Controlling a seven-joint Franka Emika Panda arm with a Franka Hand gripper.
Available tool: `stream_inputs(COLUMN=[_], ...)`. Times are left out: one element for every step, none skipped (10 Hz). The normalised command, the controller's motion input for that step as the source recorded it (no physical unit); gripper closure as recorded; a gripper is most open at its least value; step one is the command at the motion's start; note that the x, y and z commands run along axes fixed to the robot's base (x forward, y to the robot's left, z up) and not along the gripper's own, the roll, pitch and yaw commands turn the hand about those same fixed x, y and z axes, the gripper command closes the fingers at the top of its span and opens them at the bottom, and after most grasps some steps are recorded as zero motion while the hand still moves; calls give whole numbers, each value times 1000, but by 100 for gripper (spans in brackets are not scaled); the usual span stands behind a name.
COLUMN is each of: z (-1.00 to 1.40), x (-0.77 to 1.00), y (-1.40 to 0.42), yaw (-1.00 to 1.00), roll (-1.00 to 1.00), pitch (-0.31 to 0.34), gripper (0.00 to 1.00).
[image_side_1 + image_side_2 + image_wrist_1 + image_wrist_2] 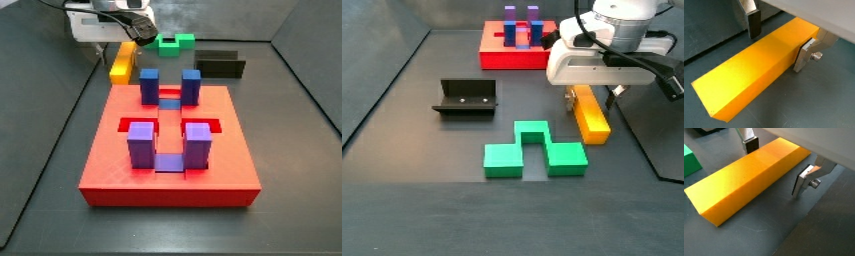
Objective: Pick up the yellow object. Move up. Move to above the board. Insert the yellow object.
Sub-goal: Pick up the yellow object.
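Gripper is low over the yellow object, which lies flat on the dark floor, well apart from the board. Both wrist views show the fingers straddling the bar's far end: one finger sits w/ its dark pad at one long side, the other finger stands at the opposite long side. In a wrist view there's a visible gap btwn the silver plate and the bar's side face, so the jaws are spread wider than the bar, not squeezing it. Bar's underside looks to rest on the floor; no lift visible.

In a side view the yellow bar pokes out beneath the white gripper body, off the board's far-left corner, close to it but not touching. Green notched block sits beyond the board's far edge, black block next to it, toward the right. Board carries blue post pair near its far edge, purple posts nearer the front edge, w/ rectangular recesses around them.

Other angle: green block lies just beside the yellow bar's near end, small gap btwn them. Fixture stands apart near the floor's middle, btwn green block and board. Green corner also peeks into a wrist view.
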Motion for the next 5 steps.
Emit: stream_inputs(z=[0,0,0,0,0], x=[0,0,0,0,0], y=[0,0,0,0,0], yaw=[0,0,0,0,0], roll=[0,0,0,0,0], pitch=[0,0,0,0,0], gripper=[100,100,100,100,100])
